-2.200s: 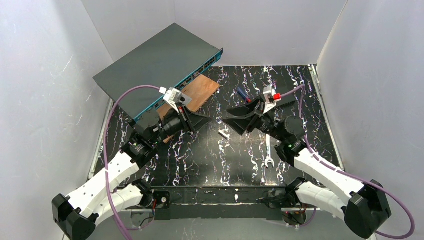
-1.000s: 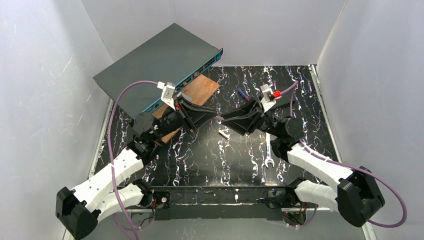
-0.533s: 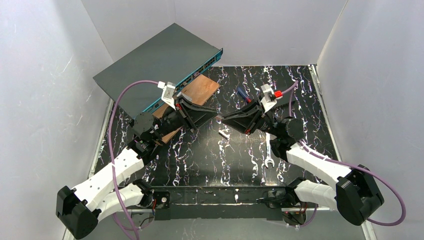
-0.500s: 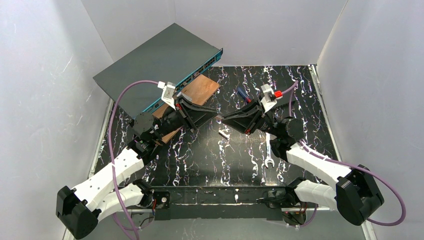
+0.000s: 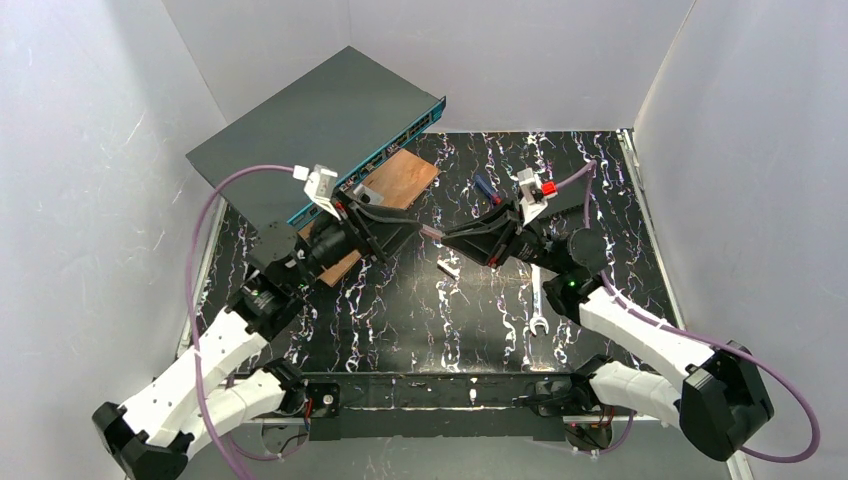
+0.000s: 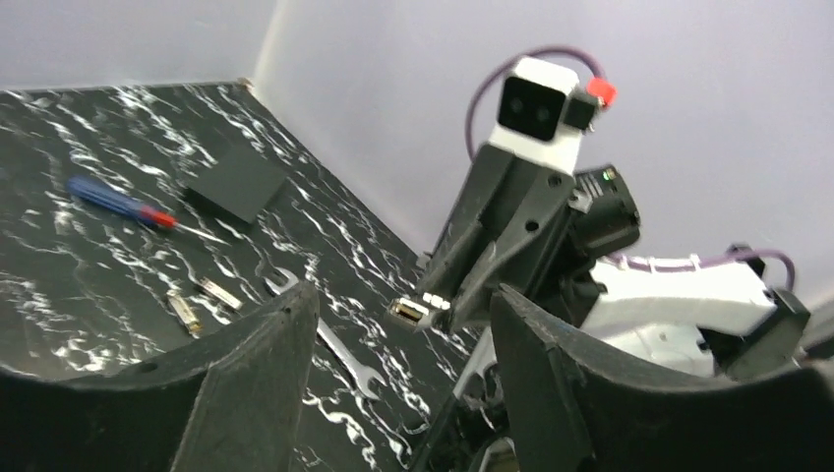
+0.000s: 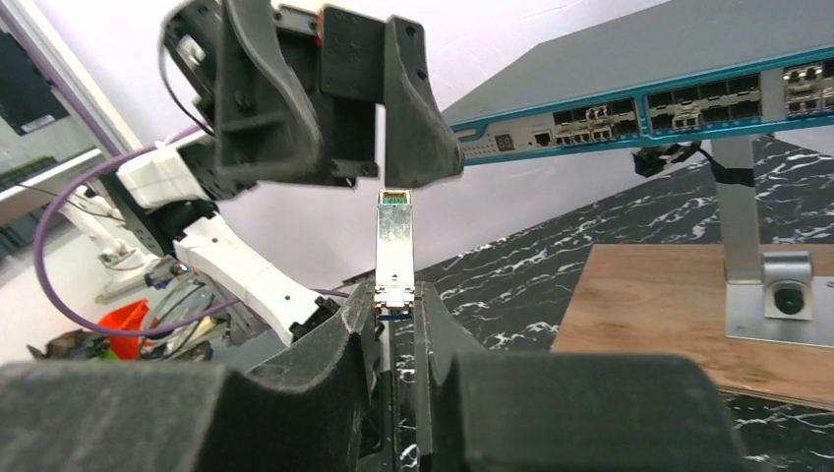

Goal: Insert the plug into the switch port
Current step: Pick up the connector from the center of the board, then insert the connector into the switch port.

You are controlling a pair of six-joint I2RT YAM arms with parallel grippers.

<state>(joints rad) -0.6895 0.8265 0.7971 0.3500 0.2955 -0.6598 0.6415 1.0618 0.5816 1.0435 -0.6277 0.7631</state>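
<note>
The plug (image 7: 395,241), a slim silver module, sticks up from my right gripper (image 7: 396,295), which is shut on its lower end. My left gripper (image 6: 401,295) is open, its fingers (image 7: 421,118) spread on either side of the plug's free tip without touching it. In the top view the two grippers meet tip to tip over the mat, left gripper (image 5: 410,232) and right gripper (image 5: 447,238), the plug (image 5: 431,232) between them. The switch (image 5: 320,125), a flat dark grey box with a teal port edge (image 7: 688,103), sits raised at the back left.
A wooden board (image 5: 390,185) with a metal stand (image 7: 757,265) lies under the switch's port edge. A wrench (image 5: 537,300), a blue-and-red screwdriver (image 5: 487,188), small metal pieces (image 5: 447,267) and a small black box (image 6: 236,182) lie on the marbled mat. White walls enclose the sides.
My left gripper has opened, let go of the plug and risen a little. The right gripper closed on the plug and now holds it alone.
</note>
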